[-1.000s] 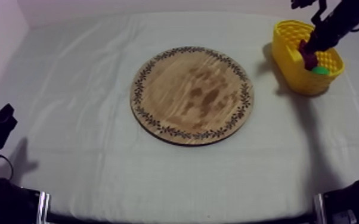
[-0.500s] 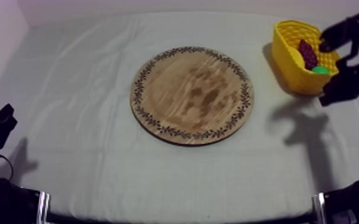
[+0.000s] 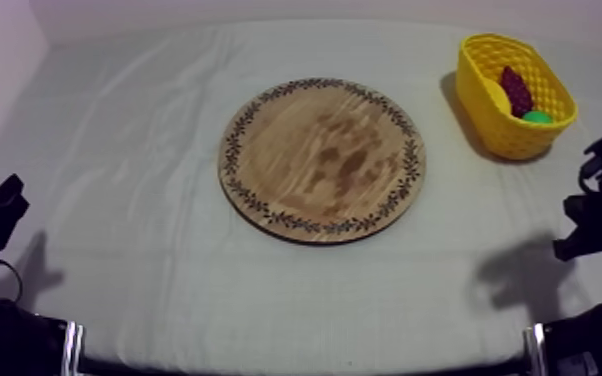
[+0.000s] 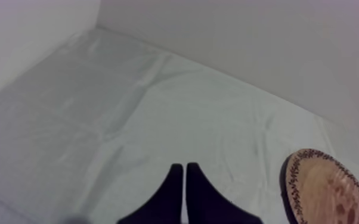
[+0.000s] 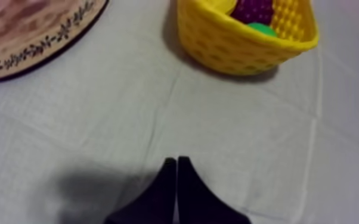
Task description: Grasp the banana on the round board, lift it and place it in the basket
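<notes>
**Board bare, banana judged to be in the basket, both grippers idle**

Left of the board, my left gripper (image 4: 183, 169) sits low over the cloth (image 3: 135, 150). Its fingers are pressed together with nothing between them.

The board (image 3: 322, 158) carries no fruit.

Right of the board and farther back stands the basket (image 3: 483, 100), well clear of the board's rim. Inside it I see grapes (image 3: 515, 88) and a green fruit (image 3: 537, 117). A pale yellow shape lies against the wall nearest the board, and I take it for the banana (image 3: 497, 97). Its colour merges with the basket, so I rate that as probable, not certain.

Farthest right of the board, in front of the basket, my right gripper (image 5: 176, 162) hangs above the cloth. Its fingers are closed flat against each other and hold nothing.

Finding: the placement appears done.

Risks:
- The right arm is near the basket. A careless sweep could clip the wall and shove or tip the basket, spilling the fruit.
- The banana seems to rest against the grapes, so a knock might roll it out.
- The creased cloth beneath could let the basket slide if it is touched.
</notes>
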Controlling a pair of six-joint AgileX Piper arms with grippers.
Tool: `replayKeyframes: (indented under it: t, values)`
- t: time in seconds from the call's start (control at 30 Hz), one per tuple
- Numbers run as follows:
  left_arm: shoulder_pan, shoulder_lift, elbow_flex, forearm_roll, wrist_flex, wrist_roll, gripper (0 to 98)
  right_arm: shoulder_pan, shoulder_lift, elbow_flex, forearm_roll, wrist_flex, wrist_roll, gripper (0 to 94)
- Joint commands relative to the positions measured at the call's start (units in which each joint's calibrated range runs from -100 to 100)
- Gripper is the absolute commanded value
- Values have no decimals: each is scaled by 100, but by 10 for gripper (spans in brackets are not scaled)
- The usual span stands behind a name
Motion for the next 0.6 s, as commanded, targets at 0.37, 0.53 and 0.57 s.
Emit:
replayKeyframes:
  t: [0.37, 0.53, 0.57]
  values:
    - [-3, 0, 0, 1, 3, 0, 1, -112, -2493, 665, -126, -210, -555, 7]
    - [-3, 0, 0, 1, 3, 0, 1, -1, -2511, 847, -501, -967, -180, 6]
    - [-3, 0, 0, 1, 3, 0, 1, 4, -2512, 862, -533, -1044, -171, 6]
